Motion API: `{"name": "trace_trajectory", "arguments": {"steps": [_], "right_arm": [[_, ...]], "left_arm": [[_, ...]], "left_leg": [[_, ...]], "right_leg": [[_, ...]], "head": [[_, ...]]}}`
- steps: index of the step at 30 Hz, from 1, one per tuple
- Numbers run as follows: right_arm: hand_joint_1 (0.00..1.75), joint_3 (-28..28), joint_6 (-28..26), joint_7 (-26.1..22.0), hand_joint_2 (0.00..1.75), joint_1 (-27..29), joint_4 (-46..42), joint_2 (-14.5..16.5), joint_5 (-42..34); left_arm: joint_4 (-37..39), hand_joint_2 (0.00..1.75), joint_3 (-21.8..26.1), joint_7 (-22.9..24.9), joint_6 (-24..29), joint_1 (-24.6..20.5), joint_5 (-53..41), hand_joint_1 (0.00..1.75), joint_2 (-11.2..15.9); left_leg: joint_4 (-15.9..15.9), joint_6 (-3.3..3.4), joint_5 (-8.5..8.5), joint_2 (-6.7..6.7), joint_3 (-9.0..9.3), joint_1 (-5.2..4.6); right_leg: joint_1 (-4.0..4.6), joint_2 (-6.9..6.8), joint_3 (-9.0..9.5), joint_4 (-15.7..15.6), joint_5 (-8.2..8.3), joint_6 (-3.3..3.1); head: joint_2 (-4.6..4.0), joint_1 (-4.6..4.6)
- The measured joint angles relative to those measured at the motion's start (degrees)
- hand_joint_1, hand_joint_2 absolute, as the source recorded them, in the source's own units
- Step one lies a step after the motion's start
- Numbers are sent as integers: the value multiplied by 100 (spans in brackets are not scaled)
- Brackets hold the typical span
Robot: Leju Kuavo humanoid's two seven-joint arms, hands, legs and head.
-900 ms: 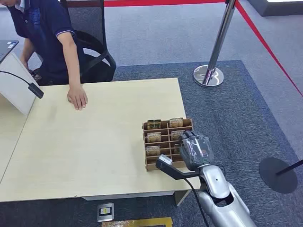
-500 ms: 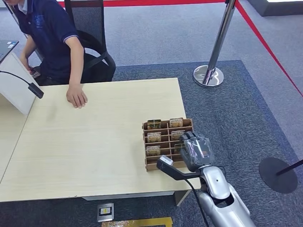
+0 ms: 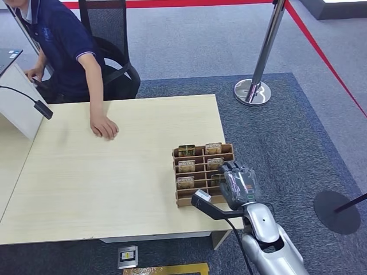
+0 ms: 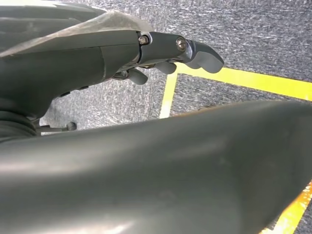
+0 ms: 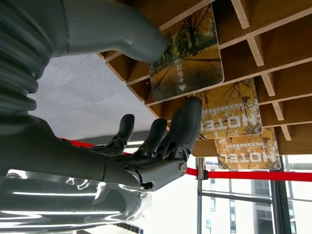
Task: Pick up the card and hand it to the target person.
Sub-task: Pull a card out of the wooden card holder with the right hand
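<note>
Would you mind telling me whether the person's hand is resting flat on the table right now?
Yes: in the head view the person's hand lies palm down on the wooden table, far from the card rack.

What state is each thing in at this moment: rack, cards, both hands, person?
Card rack: flat on the table, near its right edge.
Cards: standing in the slots.
Nearest card: in its slot, thumb and fingers either side.
Right hand: at the rack, grip unclear.
Left hand: hanging, holds nothing.
Person's hand: resting on the table.
</note>
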Motion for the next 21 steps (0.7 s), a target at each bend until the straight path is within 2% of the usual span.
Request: {"name": "trace_trajectory", "arguments": {"steps": [5,8,12,14,18,21], "right_arm": [[81,-2,-1,-6,175,-1,12,0,-11],[98,-4,-19,-35,175,-5,45,0,-31],[142,-4,-82,-52,175,-39,109,1,-40],[146,-4,-96,-52,175,-57,143,3,-44],[175,-4,-104,-52,175,-72,195,14,-47],[175,-2,-125,-52,175,-74,220,26,-47]], "left_arm": [[2,0,0,-3,0,4,0,0,4],[3,0,0,-12,1,5,0,0,5],[4,0,0,-15,8,7,-2,0,5],[4,0,0,-15,9,8,-10,0,5],[5,0,0,-15,10,9,-17,0,9],[7,0,0,-15,9,10,-21,0,13]], "left_leg": [[0,0,0,0,0,0],[0,0,0,0,0,0],[0,0,0,0,0,0],[0,0,0,0,0,0],[0,0,0,0,0,0],[0,0,0,0,1,0]], "right_leg": [[0,0,0,0,0,0],[0,0,0,0,0,0],[0,0,0,0,0,0],[0,0,0,0,0,0],[0,0,1,0,0,0],[0,0,1,0,0,0]], "head": [[0,0],[0,0],[-1,0],[-1,0],[0,-1],[-1,-1]]}}
